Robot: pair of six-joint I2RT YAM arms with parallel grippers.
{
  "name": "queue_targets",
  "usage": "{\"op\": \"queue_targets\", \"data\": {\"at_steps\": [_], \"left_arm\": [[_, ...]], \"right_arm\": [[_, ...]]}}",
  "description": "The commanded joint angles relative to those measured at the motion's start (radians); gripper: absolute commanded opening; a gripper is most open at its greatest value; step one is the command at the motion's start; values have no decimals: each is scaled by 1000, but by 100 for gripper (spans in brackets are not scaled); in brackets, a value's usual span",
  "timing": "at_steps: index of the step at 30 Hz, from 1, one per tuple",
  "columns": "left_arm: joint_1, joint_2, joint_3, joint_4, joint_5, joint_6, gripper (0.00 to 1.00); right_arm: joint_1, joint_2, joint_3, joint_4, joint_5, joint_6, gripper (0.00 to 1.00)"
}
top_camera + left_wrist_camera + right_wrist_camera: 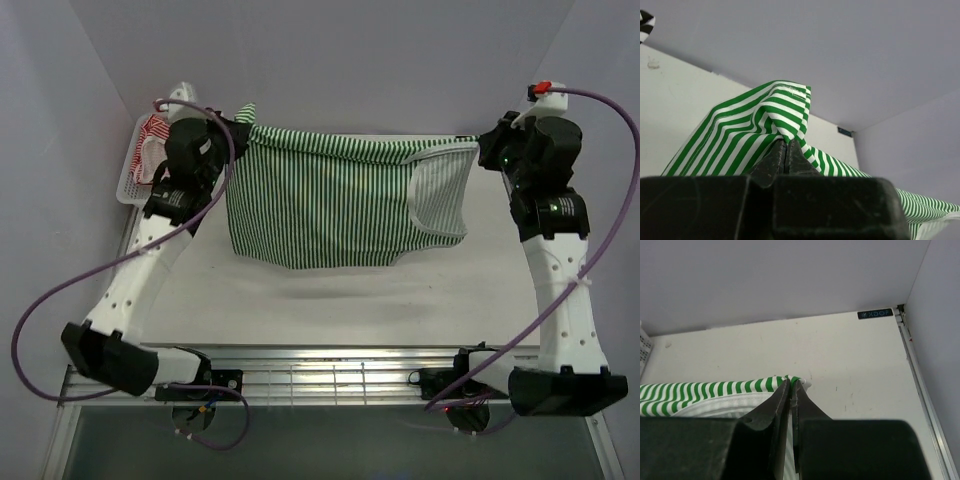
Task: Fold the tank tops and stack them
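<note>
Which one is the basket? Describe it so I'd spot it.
Look at the table's far left corner, behind the left arm. The basket is the white mesh box there, holding red striped cloth, unlike the green striped top beside it.

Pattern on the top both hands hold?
Tank top: thin green-and-white stripes, best in top external view.

a white plastic mesh basket (pixel 128 188) is set at the far left corner of a white table (pixel 330 295), enclosed by pale lilac walls (pixel 350 60); a small black label (pixel 875 314) is fixed at its far edge.
</note>
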Motion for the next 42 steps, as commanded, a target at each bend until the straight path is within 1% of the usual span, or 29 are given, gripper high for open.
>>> {"op": "queue_targets", "data": {"at_steps": [1, 2, 3, 4, 5, 6, 8, 10, 13, 14, 15, 17, 18, 19, 20, 21, 22, 23, 24, 26, 27, 28, 29, 30, 31, 33, 36, 39, 42], "left_arm": [[74, 195, 134, -6, 12, 30, 0], [99, 245, 180, -12, 52, 20, 0], [125, 344, 232, -21, 154, 12, 0], [160, 386, 334, -30, 196, 6, 0], [171, 423, 383, -40, 240, 6, 0], [179, 468, 424, -38, 268, 13, 0], [184, 485, 507, -38, 279, 26, 0], [184, 471, 523, -23, 298, 43, 0], [184, 412, 460, -2, 311, 61, 0], [184, 390, 375, 5, 308, 59, 0], [184, 366, 316, 14, 311, 41, 0], [184, 287, 177, 69, 357, 17, 0], [184, 260, 23, 86, 374, -3, 0], [184, 203, -58, 133, 403, -38, 0], [182, 175, -138, 150, 403, -54, 5], [179, 149, -284, 160, 397, -75, 14], [178, 128, -353, 169, 391, -117, 18], [176, 93, -417, 175, 393, -134, 18], [173, 80, -529, 178, 406, -152, 21], [168, 63, -612, 167, 472, -183, 38], [165, 60, -643, 151, 488, -191, 61], [165, 55, -675, 91, 491, -197, 71], [164, 46, -678, 60, 486, -198, 77], [164, 23, -675, 28, 462, -191, 98], [164, 11, -651, -36, 440, -182, 98], [161, -27, -608, -96, 369, -149, 98], [158, -41, -518, -169, 324, -116, 98], [144, -14, -465, -152, 328, -99, 98], [127, 100, -383, -117, 354, -71, 98]], "right_arm": [[-8, 143, 95, 41, -75, -48, 8], [-8, 220, 132, 39, -86, -46, 8], [-10, 258, 175, 35, -93, -51, 8], [-10, 291, 218, 35, -98, -55, 8], [-12, 347, 302, 30, -101, -57, 8], [-18, 369, 344, 27, -109, -70, 8], [-21, 410, 442, 16, -121, -75, 8], [-21, 418, 475, 6, -126, -80, 8], [-61, 371, 414, 10, -118, -78, 8], [-64, 333, 380, 12, -118, -78, 8], [-71, 311, 299, 13, -118, -78, 8], [-76, 247, 201, 13, -112, -77, 8], [-82, 225, 88, 15, -107, -74, 8], [-85, 207, 32, 15, -86, -68, 8], [-85, 173, -25, 10, -77, -48, 8], [-91, 156, -135, 6, -75, -40, 8], [-96, 124, -191, 6, -78, -29, 8], [-96, 109, -244, 4, -80, 0, 8], [-97, 96, -342, 1, -86, 12, 8], [-99, 73, -413, -8, -106, 35, 8], [-99, 72, -435, -17, -107, 44, 16], [-99, 81, -447, -40, -94, 40, 25], [-99, 87, -446, -56, -74, 40, 34], [-99, 93, -440, -71, -54, 38, 49], [-99, 110, -430, -89, -11, 38, 72], [-99, 119, -401, -128, -6, 40, 90], [-99, 119, -392, -119, -89, 26, 90], [-84, 110, -436, -54, -213, 23, 90], [-38, 133, -469, -10, -270, 32, 90]]}}
